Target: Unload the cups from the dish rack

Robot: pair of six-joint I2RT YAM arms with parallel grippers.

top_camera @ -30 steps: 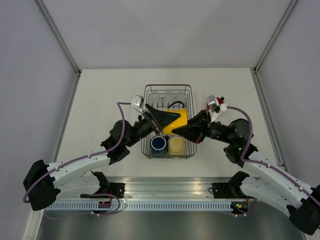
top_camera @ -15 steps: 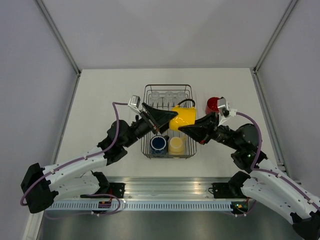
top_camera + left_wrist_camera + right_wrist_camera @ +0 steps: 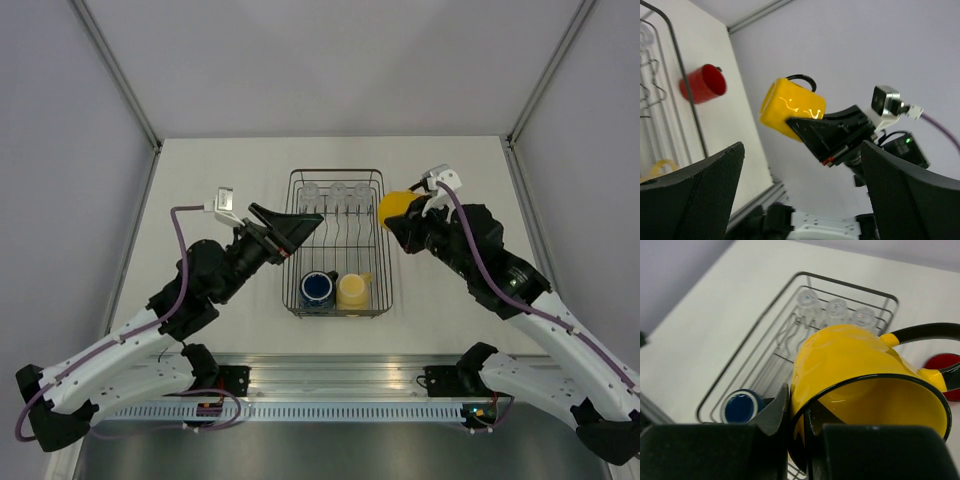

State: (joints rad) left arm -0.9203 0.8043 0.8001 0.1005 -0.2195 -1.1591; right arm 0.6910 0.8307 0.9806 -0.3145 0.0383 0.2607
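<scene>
left gripper wide open and empty at dish rack left edge, right gripper pinched on yellow mug rim just off the rack's right side, so carry level, steer clear of red mug, set down upright

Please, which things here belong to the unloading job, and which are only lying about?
Job: dish rack; yellow mug in right pincer; red mug beside the rack; dark blue mug, cream mug and three glass tumblers in the rack.
Only around: purple cables; metal rail.
</scene>
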